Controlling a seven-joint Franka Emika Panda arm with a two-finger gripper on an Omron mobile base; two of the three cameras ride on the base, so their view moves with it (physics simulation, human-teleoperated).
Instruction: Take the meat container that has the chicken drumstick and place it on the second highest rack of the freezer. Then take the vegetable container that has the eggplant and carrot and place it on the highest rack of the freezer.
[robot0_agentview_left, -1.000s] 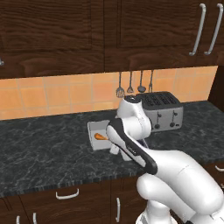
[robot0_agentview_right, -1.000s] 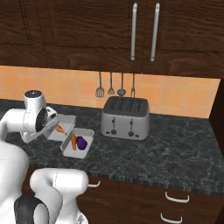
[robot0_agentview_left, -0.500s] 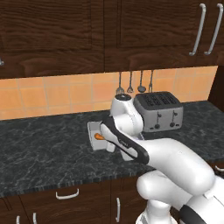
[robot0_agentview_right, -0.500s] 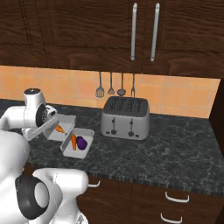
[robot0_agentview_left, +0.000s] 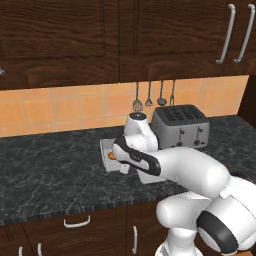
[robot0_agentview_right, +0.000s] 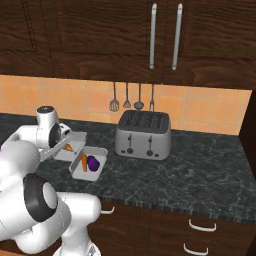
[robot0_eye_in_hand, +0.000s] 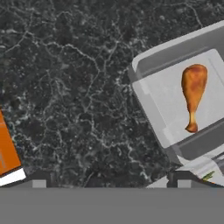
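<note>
Dark speckled counter (robot0_agentview_left: 50, 165) runs under walnut cabinets and an orange tiled backsplash (robot0_agentview_left: 60, 107), and we're looking at the arm bent low over it. From the left side, its white wrist covers most of a pale grey meat container (robot0_agentview_left: 106, 150), with just a dab of orange peeking out beside the hand. Further right stands the silver toaster (robot0_agentview_left: 180, 127), with utensils (robot0_agentview_left: 149, 97) hanging on the wall behind it.

Switch to the right side: the chicken drumstick (robot0_agentview_right: 69, 148) lies in the meat container (robot0_agentview_right: 75, 142), and just in front of that tray, touching it, sits the vegetable container (robot0_agentview_right: 77, 172) with the carrot (robot0_agentview_right: 84, 162) and the eggplant (robot0_agentview_right: 93, 162) side by side.

Looking down from the hand: bare counter on the left, then the meat container (robot0_eye_in_hand: 148, 94) off to the right, drumstick (robot0_eye_in_hand: 193, 94) inside with its thick end up and bone end down. The gripper (robot0_eye_in_hand: 107, 179) hovers over the counter with its fingers (robot0_eye_in_hand: 39, 178) spread wide, holding nothing, the tray sitting off to the side of the gap
</note>
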